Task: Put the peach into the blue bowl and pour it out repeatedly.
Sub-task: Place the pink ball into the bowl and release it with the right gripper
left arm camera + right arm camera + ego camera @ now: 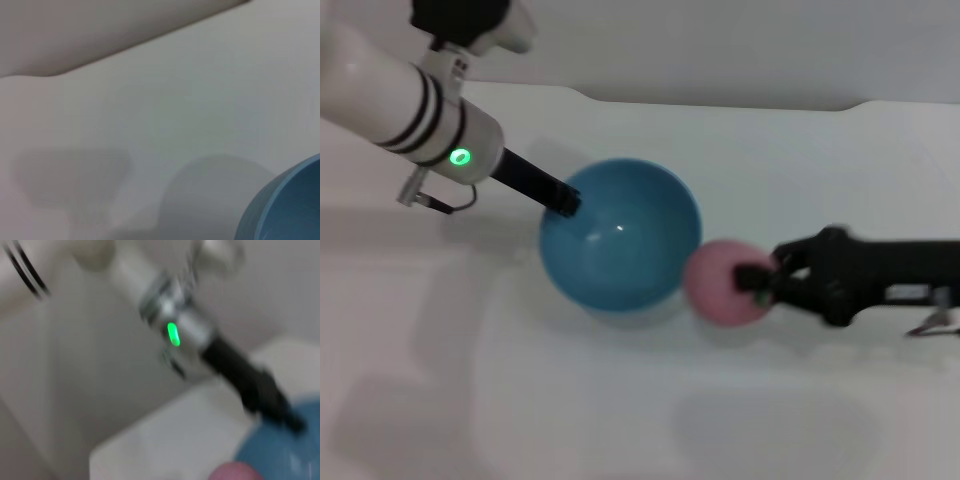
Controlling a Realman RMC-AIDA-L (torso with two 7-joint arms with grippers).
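Observation:
The blue bowl (618,235) is held up above the middle of the white table, and my left gripper (563,199) is shut on its far-left rim. A slice of the bowl's rim (285,205) shows in the left wrist view. The pink peach (724,282) hangs just beside the bowl's right side, a little above the table, with my right gripper (760,278) shut on it from the right. In the right wrist view the top of the peach (235,471) and part of the bowl (280,455) appear, with the left gripper (295,422) at the bowl's rim.
The white table (640,420) stretches toward the front and to both sides of the bowl. Its raised back edge (720,100) runs behind the bowl. The left arm (410,100) reaches in from the upper left.

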